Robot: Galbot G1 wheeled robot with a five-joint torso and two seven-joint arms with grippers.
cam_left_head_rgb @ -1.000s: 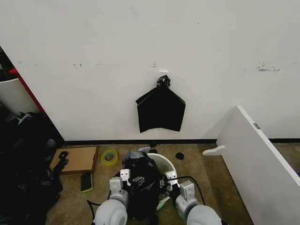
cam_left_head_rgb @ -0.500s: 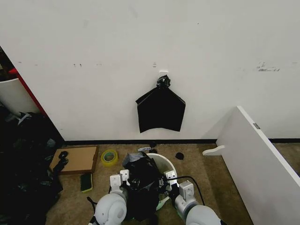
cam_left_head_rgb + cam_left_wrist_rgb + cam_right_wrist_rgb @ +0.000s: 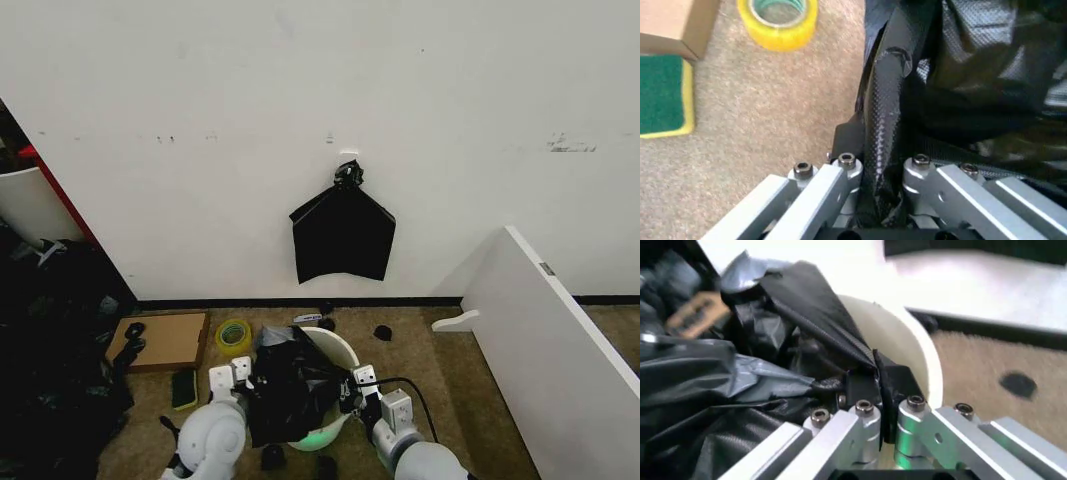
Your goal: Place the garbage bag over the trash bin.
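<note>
Left gripper (image 3: 870, 170) and right gripper (image 3: 880, 390) each clenched on garbage bag (image 3: 290, 385) edges — spreading its mouth across the trash bin (image 3: 340, 350) rim.

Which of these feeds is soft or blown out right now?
Head view: evenly lit and sharp, faint sheen on the garbage bag. Left wrist view: bag and tape roll look slightly soft. Right wrist view: background blurred, trash bin rim nearly washed out to white.
</note>
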